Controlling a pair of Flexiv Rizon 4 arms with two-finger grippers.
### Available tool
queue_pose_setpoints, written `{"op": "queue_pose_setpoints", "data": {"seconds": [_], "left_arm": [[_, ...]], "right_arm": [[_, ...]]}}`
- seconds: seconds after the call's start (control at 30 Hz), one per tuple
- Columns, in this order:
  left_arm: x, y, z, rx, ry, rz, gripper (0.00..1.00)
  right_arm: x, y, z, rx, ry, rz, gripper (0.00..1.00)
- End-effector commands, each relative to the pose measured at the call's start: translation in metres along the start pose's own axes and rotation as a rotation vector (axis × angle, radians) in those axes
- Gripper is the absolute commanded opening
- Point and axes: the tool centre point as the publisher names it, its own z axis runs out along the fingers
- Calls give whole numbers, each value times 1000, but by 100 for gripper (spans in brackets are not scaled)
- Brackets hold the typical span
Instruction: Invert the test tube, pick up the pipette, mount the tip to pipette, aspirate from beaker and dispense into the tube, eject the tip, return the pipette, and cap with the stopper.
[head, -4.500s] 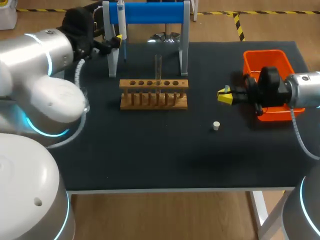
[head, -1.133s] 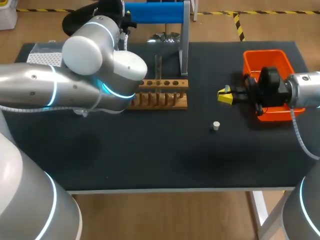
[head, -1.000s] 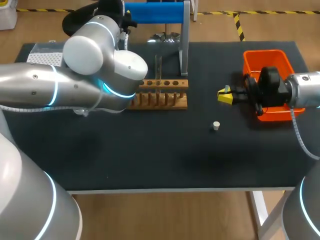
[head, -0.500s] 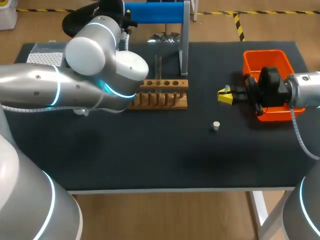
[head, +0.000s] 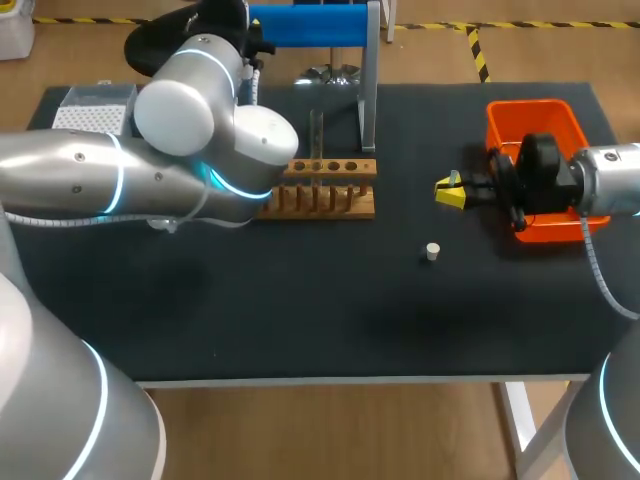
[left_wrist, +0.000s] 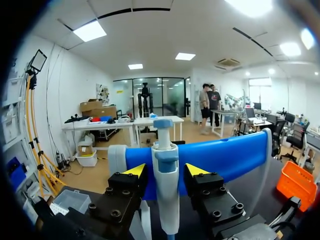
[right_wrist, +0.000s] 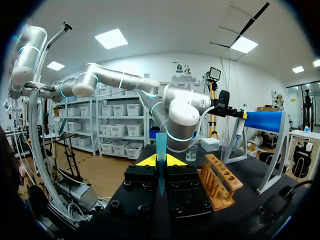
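Left fingers (left_wrist: 136, 170) apart, straddling pipette (left_wrist: 165, 185); right gripper (right_wrist: 161, 161) clamped on blue tip (right_wrist: 161, 142).
Pipette hangs on blue stand (left_wrist: 227, 160), slim gap to each finger. Test tube (head: 316, 133) upright in wooden rack (head: 325, 200); stopper (head: 432, 251) on table (head: 300, 310), near right gripper.

Wooden tube rack (head: 322, 169); matt black table cover (head: 300, 310); smooth pale plastic pipette (left_wrist: 165, 195); translucent blue plastic tip (right_wrist: 161, 147).
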Motion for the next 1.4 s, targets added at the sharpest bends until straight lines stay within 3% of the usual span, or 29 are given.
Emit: {"op": "queue_pose_setpoints", "data": {"seconds": [0.03,0.37,0.43,0.63,0.77,0.87,1.07,1.4], "left_arm": [[2,6,5,12,-7,-3,45],[2,6,6,10,-7,-6,45],[2,6,7,9,-7,-5,37],[2,6,7,6,-6,-4,36],[1,6,8,3,-5,-5,24],[1,5,8,1,-7,-5,0],[2,-3,5,6,-6,2,0],[0,-38,-2,63,-9,32,0]], "right_arm": [[1,0,0,1,-1,-1,0],[1,0,0,1,-1,-1,0],[1,0,0,1,-1,-1,0],[1,0,0,1,-1,-1,0],[1,0,0,1,-1,-1,0],[1,0,0,1,-1,-1,0],[1,0,0,1,-1,-1,0],[1,0,0,1,-1,-1,0]]}}
